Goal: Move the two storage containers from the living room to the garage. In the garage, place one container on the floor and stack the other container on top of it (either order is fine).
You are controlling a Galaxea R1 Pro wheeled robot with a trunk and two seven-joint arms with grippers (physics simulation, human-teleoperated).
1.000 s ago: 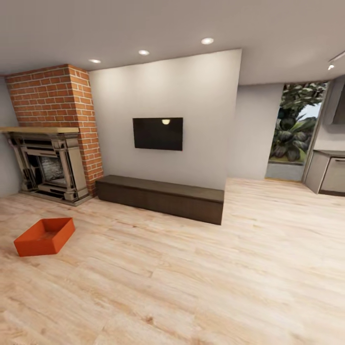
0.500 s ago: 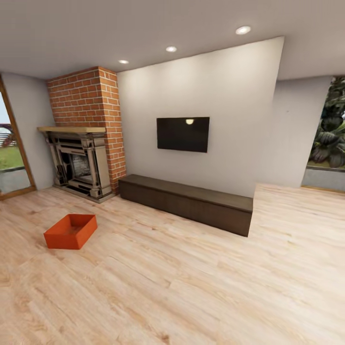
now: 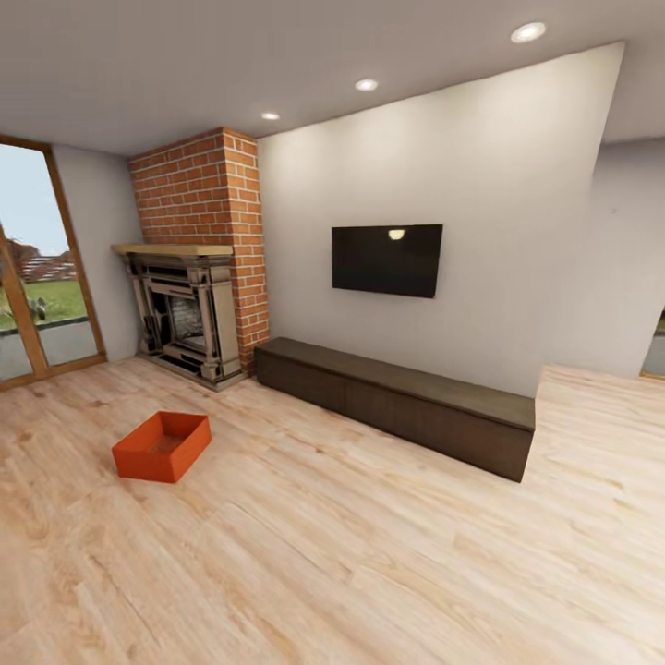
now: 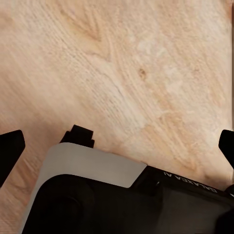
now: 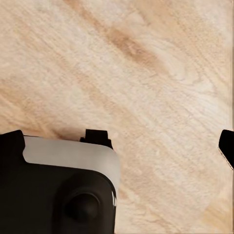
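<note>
In the head view, one storage container [image 3: 163, 447] sits on the light wood floor [image 3: 369, 573] of the living room, in front of the brick fireplace [image 3: 189, 319] and well apart from the long dark bench [image 3: 397, 406] under the wall television [image 3: 386, 259]. Compared with one second ago the whole picture has shifted to the right: the container and fireplace are now nearer to the middle, and a glass door [image 3: 42, 277] has come into sight at the left. This is the camera turning toward the left, not the things moving. I judge that the robot is swinging to face the container, so the approach is only starting and nothing is picked up yet.

In the left wrist view, the left gripper [image 4: 117, 146] hangs over bare planks; its dark fingertips stand at both edges, so it is spread wide and empty.

In the right wrist view, the right gripper [image 5: 122, 141] is also wide apart over the floor, holding nothing
</note>
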